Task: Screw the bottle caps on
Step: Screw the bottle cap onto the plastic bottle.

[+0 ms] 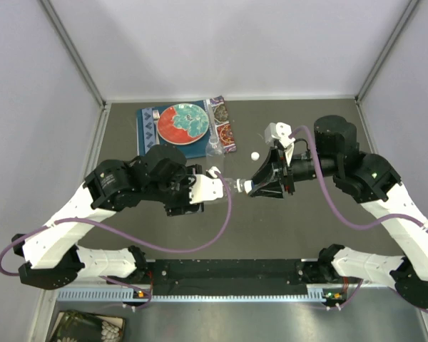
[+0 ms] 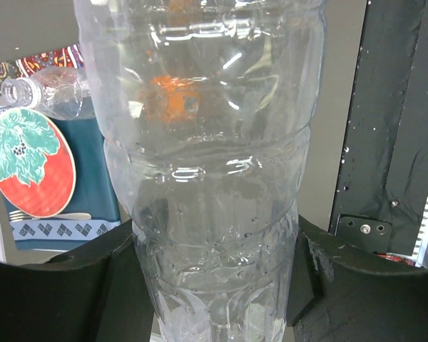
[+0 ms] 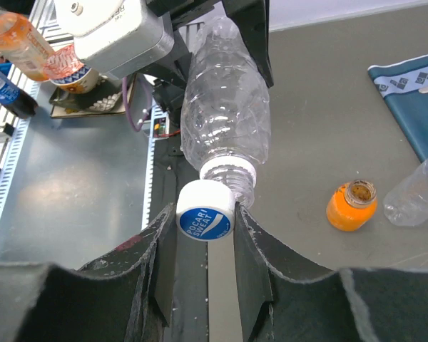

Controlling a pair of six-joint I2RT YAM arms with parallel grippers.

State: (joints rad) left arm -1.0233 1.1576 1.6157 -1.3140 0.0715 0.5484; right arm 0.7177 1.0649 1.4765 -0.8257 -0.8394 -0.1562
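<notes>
1. Writing: the white cap (image 3: pixel 205 219) in your right claw (image 3: pixel 205 236) carries "POCARI SWEAT" in white letters on a blue disc; the held bottle (image 3: pixel 225 107) is clear, ribbed and unlabelled; no other lettering can be read.
2. Claws: your right claw is closed on that cap, one finger on each side of it; your left claw (image 2: pixel 214 292) grips the held bottle around its lower body, its fingers set wide against the plastic.
3. Task thing: the held bottle hangs roughly level above the table (image 1: pixel 285 228), neck towards the right claw; the cap is at its mouth, touching the threaded neck; you cannot tell whether it sits on the thread.
4. Surface and room: the table is dark grey and matt; pale walls (image 1: pixel 221 43) close it on three sides; metal frame posts (image 1: pixel 71 50) run up the far corners.
5. Around:
   - A second clear bottle (image 3: pixel 417 192) lies uncapped on its side at the right edge of a teal placemat (image 1: pixel 146 132).
   - A red-and-teal plate (image 1: pixel 182 122) rests on the placemat.
   - The orange bottle (image 3: pixel 351 206) stands uncapped on the table just beside the lying bottle.
   - A loose white cap (image 1: pixel 255 155) sits on bare table between the placemat and your right claw.
6. In the way: purple cables (image 1: pixel 200 246) loop from both arms above the near table; past the table edge, on a grey metal surface, you see a bottle of orange drink (image 3: pixel 18 43).
</notes>
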